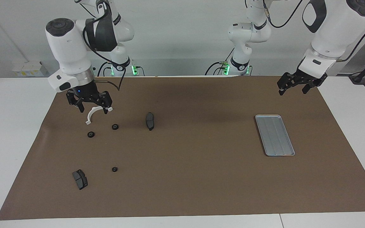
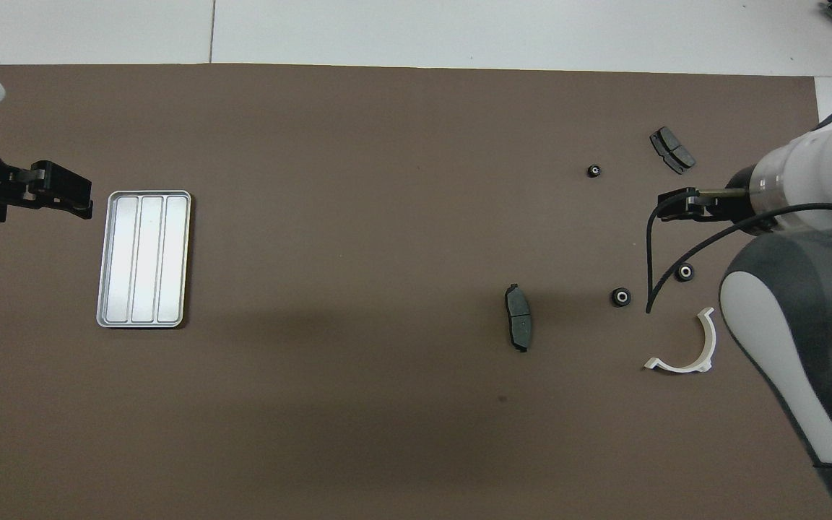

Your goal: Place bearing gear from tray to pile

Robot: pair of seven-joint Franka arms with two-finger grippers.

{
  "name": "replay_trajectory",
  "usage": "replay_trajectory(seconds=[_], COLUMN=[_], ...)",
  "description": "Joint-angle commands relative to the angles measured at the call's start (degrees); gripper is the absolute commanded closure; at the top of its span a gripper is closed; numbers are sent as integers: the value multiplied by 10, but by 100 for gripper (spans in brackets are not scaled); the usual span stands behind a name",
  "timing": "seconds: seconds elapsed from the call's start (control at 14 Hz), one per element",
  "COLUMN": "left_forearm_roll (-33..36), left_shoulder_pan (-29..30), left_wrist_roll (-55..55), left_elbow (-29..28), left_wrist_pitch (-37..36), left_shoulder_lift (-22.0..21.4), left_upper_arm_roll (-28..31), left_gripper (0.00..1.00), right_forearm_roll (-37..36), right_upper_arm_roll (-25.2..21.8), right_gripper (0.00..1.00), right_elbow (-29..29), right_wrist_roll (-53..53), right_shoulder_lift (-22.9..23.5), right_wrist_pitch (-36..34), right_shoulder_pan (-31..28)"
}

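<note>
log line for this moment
right gripper: open, raised over bearing gears | left gripper: open, waiting | tray: bare | gears on mat

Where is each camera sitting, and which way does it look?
Facing view: high across the table, looking at the robots; both arms show in part, right gripper and left gripper raised.
Overhead view: above the robots' end, looking steeply down; only the left gripper with a bit of its wrist and much of the right arm show.
Both share the tray, turned half around.
</note>
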Motion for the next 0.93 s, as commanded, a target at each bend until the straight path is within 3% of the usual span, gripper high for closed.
replay_trajectory(seconds=[0.0, 0.29, 0.86], left_forearm_roll=[-10, -11, -10], left_shoulder_pan=[5, 6, 3], left_wrist_roll=[-2, -1, -1], left_elbow=[-2, -13, -15], left_wrist_pitch=[-2, 0, -11], left_shoulder_lift=[-10, -17, -16], left_upper_arm_roll=[-3, -1, 0], left_gripper=[0, 0, 0], right_forearm_roll=[11, 12, 44], right_upper_arm_roll=[8, 8, 5], right_gripper=[0, 0, 0], right_elbow=[76, 52, 47], right_wrist_roll=[-13, -10, -61], right_shoulder_lift=[12, -24, -33], right_wrist_pitch=[-74, -124, -189], right_shoulder_pan=[-9, -5, -24])
